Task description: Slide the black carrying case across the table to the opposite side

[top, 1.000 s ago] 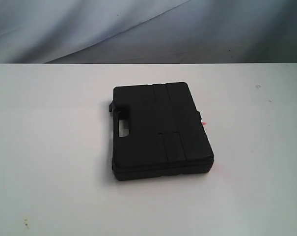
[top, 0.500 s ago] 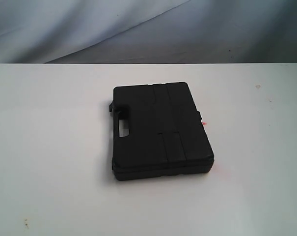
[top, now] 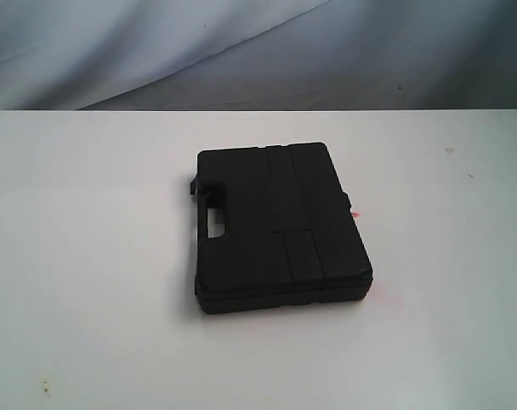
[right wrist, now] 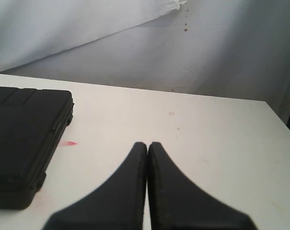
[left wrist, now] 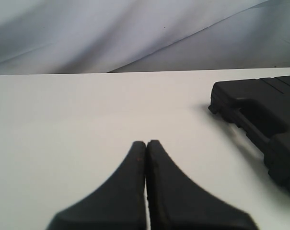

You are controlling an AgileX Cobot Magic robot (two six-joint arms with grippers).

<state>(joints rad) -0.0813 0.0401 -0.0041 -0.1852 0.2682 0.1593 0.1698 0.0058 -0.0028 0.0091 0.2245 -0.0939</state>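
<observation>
The black case (top: 279, 226) lies flat near the middle of the white table (top: 87, 256), its ribbed lid up and its handle slot on the left edge. Neither arm shows in the exterior view. In the left wrist view my left gripper (left wrist: 146, 142) is shut with nothing in it, over bare table, with the case (left wrist: 260, 120) well off to one side. My right gripper (right wrist: 147, 143) is shut on nothing too, and the case (right wrist: 25, 139) sits apart from it at the frame's edge.
A small pink mark (right wrist: 68, 143) lies on the table beside the case's edge. A grey-blue cloth backdrop (top: 258, 51) hangs behind the table's far edge. The table's corner (right wrist: 272, 108) shows in the right wrist view.
</observation>
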